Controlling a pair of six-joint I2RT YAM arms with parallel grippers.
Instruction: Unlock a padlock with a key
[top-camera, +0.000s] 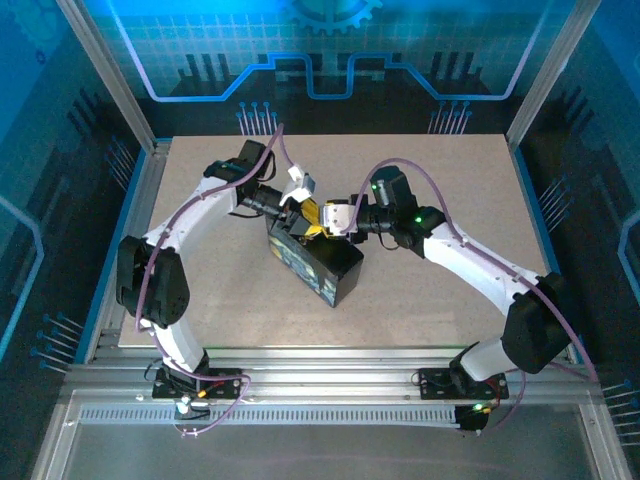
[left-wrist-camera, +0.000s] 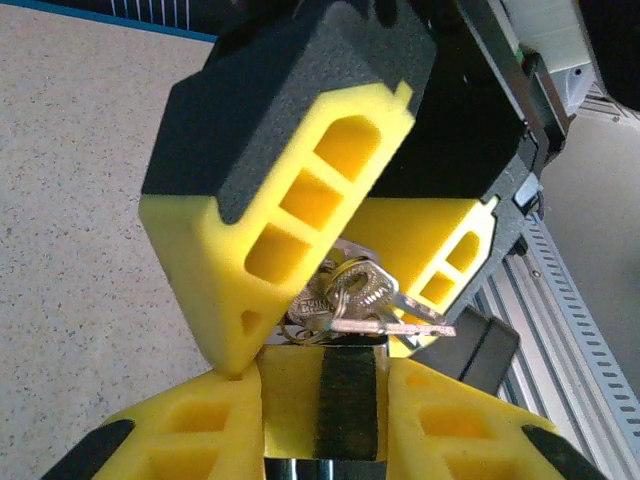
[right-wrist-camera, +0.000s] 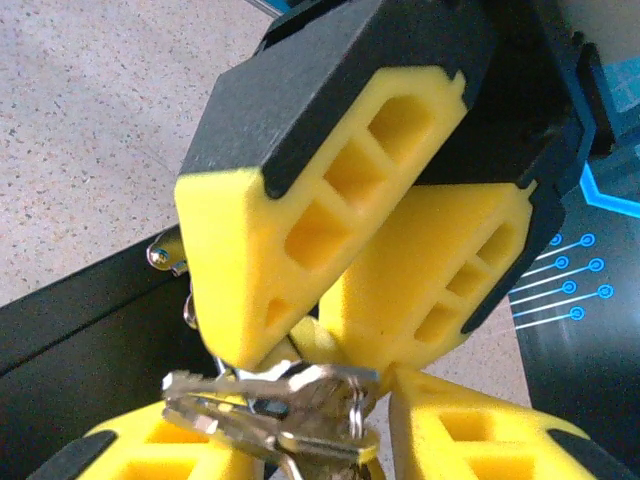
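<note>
Two arms meet at the key (left-wrist-camera: 368, 292) above the box (top-camera: 325, 270).

Top view: left arm (top-camera: 190, 215) and right arm (top-camera: 470, 260) stand tip to tip over the box's far end on the counter (top-camera: 430, 180); the key is too small to pick out here. Left wrist view: the key, on a ring with others, lies in the gap of the right fingers (left-wrist-camera: 270, 220), which are narrow around it; whether they pinch it cannot be told. The left fingers (left-wrist-camera: 170, 435) sit just below, also narrow, their hold unclear. Right wrist view: adds the box edge and a silver loop (right-wrist-camera: 165, 255) beside the fingers, where the left wrist view gives the blade side-on; the padlock cannot be made out. Risk, as judged: the crowded tips may knock the ring loose, or a skewed pinch may tilt the blade off the keyhole.
</note>
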